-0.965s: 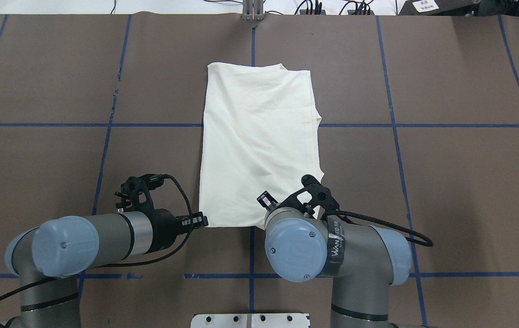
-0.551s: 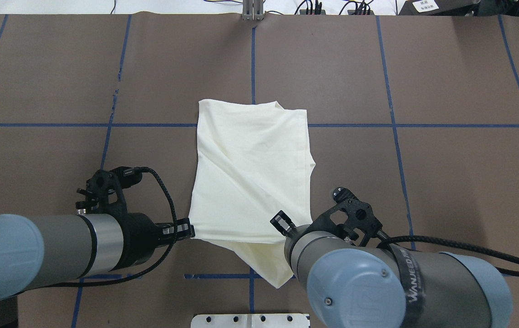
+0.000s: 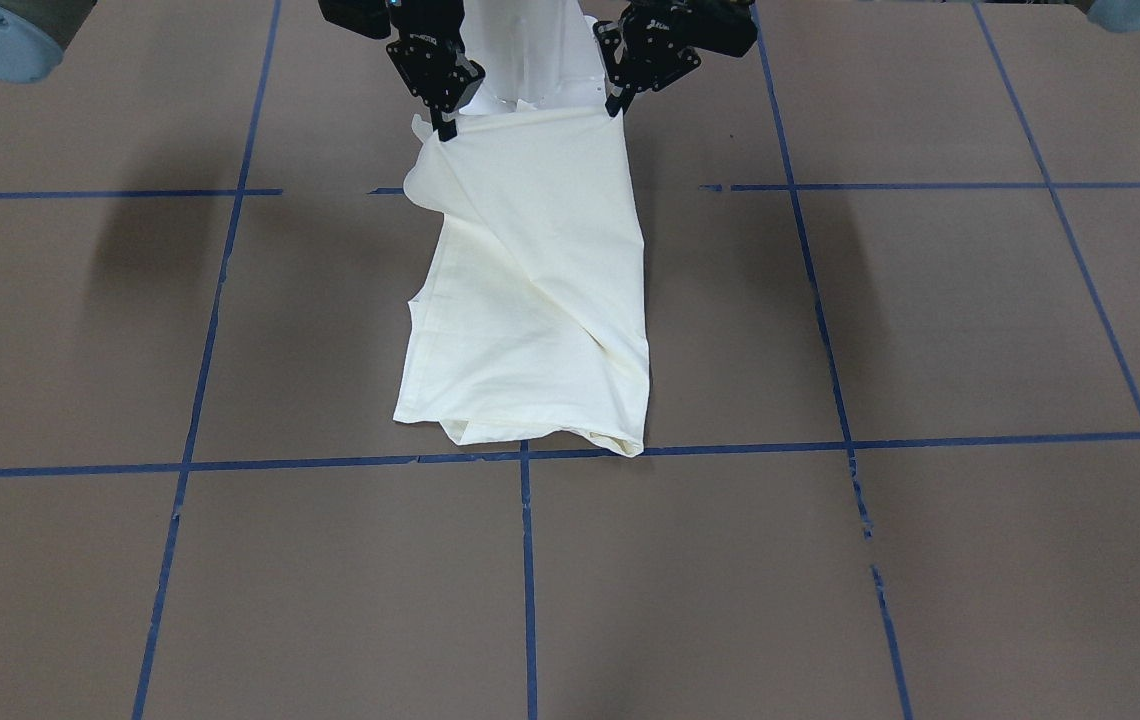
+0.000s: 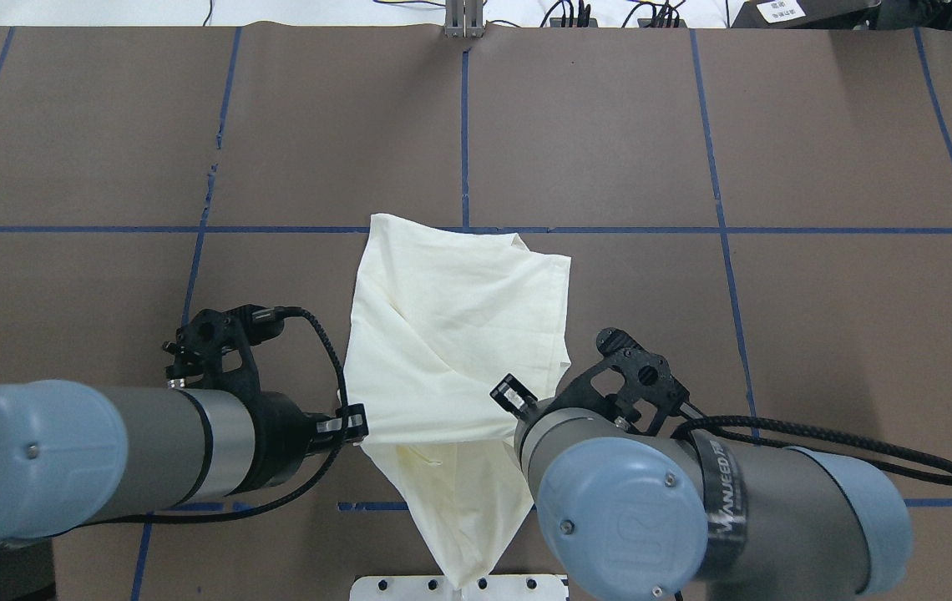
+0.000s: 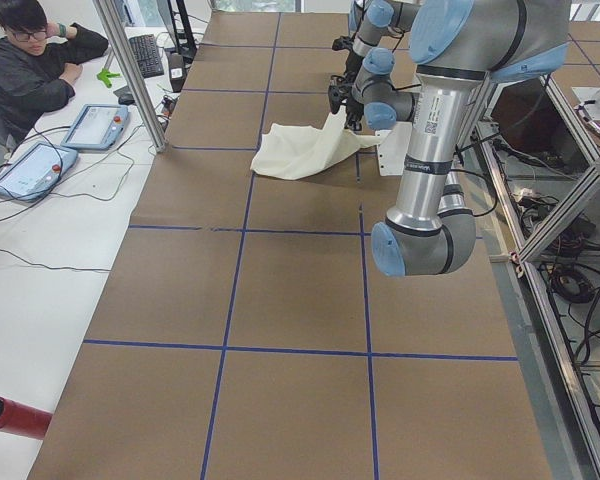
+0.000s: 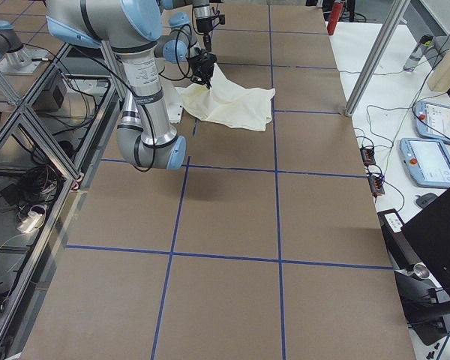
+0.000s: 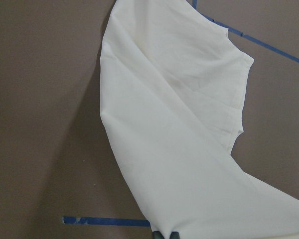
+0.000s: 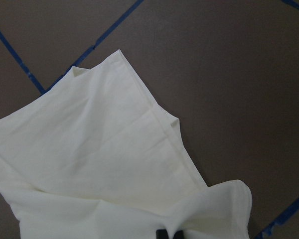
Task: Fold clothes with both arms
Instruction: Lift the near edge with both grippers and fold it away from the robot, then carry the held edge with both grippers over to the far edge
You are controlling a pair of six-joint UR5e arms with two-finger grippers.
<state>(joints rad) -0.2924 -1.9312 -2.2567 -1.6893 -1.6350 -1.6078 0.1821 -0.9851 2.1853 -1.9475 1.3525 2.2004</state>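
Observation:
The cream shirt [image 4: 459, 325] is folded into a long strip with its plain side up. Its far end lies on the table at a blue tape line [image 3: 530, 400]. The near edge is lifted, and a loose layer hangs below it toward the robot's base. My left gripper [image 4: 352, 422] is shut on the near left corner; in the front view it [image 3: 615, 105] pinches that corner. My right gripper [image 3: 445, 128] is shut on the other near corner and is hidden under its wrist in the overhead view. Both wrist views show cloth running into the fingertips [image 7: 165, 235] [image 8: 168, 234].
The brown table carries a grid of blue tape lines [image 4: 726, 229]. A white base plate [image 4: 526, 587] sits at the near edge between the arms. A person [image 5: 30, 60] sits at a side desk with pendants [image 5: 95, 125].
Both arms drew back toward the robot's base, lifting the near edge. The shirt's far end slid nearer, to the blue line. A loose layer now hangs lower under the held edge.

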